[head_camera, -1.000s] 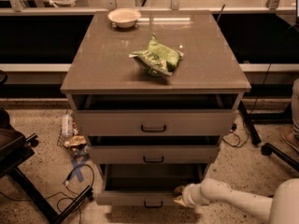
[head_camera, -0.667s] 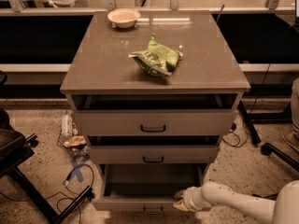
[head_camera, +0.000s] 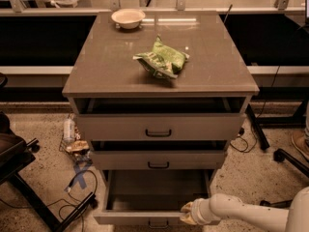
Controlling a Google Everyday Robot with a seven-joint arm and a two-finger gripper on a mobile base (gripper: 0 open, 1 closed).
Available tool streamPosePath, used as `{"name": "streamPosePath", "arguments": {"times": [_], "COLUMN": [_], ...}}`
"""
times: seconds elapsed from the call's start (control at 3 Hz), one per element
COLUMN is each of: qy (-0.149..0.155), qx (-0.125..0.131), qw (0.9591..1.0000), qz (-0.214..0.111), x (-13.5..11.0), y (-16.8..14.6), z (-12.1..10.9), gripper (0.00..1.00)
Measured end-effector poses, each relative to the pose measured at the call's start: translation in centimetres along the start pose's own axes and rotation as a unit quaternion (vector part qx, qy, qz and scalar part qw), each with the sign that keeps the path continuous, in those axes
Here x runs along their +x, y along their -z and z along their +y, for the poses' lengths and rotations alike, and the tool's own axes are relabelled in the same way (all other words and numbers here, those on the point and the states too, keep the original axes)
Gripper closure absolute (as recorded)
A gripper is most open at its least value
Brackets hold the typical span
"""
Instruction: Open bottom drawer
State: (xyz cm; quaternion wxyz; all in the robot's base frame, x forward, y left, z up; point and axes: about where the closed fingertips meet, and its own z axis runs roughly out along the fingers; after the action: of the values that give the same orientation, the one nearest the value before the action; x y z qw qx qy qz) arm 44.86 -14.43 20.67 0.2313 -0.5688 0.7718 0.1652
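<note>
The bottom drawer [head_camera: 125, 217] of the grey-beige cabinet is pulled well out, showing its plain grey interior [head_camera: 154, 190]. Its small black handle [head_camera: 158, 224] sits at the front's centre, at the frame's lower edge. My gripper [head_camera: 187, 213] on the white arm reaches in from the lower right and rests at the drawer's front rim, just right of the handle. The middle drawer [head_camera: 158, 159] and top drawer [head_camera: 158, 127] stand slightly open above it.
A green crumpled bag [head_camera: 161, 59] and a white bowl [head_camera: 128, 18] sit on the cabinet top [head_camera: 96, 66]. Cables, blue tape and litter lie on the floor at left [head_camera: 77, 175]. A black chair base [head_camera: 14, 168] stands left; another stands at right [head_camera: 289, 158].
The bottom drawer has slid further out toward the camera, with my gripper moving back along with its front.
</note>
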Motion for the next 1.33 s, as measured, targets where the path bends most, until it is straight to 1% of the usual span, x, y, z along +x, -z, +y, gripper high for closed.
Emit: {"name": "streamPosePath", "arguments": {"times": [0.33,0.67,1.0,1.33], "qy": [0.004,0.004,0.012,0.049], "qx": [-0.013,-0.013,-0.012,-0.007], "qw": [0.9998,0.9998,0.9997,0.9977], "qz": [0.012,0.012,0.015,0.047], "x": [0.3,0.3,0.0,-0.9], "y": [0.9,0.9,1.1,2.9], "z": [2.8,2.7,1.9,-2.2], "gripper": [1.00,1.00,1.00,1.00]}}
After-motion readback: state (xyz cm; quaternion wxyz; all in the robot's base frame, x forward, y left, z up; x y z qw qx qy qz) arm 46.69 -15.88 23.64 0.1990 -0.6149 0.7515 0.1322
